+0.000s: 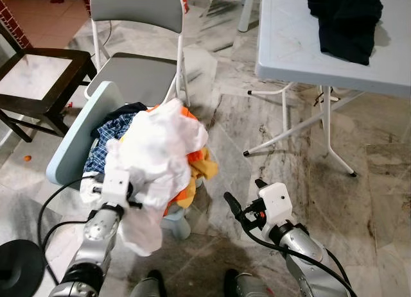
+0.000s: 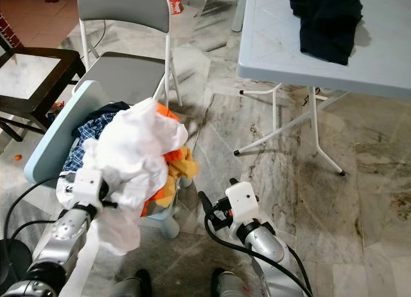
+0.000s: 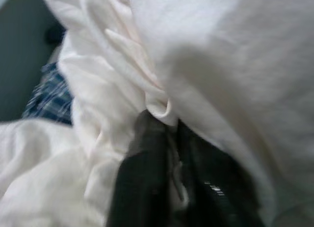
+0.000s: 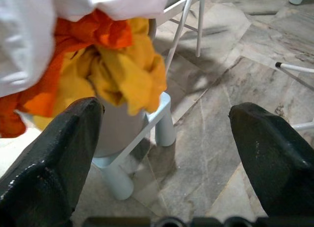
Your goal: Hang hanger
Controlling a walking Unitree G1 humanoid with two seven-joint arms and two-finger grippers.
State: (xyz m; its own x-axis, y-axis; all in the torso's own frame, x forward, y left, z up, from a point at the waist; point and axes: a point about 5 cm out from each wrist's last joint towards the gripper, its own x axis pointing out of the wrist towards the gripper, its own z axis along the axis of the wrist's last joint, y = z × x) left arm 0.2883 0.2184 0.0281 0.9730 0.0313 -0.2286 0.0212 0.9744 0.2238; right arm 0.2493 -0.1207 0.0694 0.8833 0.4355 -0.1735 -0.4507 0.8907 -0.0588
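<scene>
While no hanger can be made out, the clothes pile (image 1: 160,149) on the small stool (image 1: 176,223) serves as landmark. White garment (image 1: 154,156): atop the pile, hanging down its left side, pinched in the left gripper (image 3: 167,134). Right gripper (image 1: 243,199): right of the pile, fingers spread, empty.

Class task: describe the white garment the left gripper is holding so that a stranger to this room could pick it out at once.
Find the grey folding chair; in front of it a pale blue stool carries a heap of laundry. The white garment lies on top, pinched by the left gripper. Unlike the orange and yellow cloth and blue checked shirt beneath, it is plain white.
</scene>
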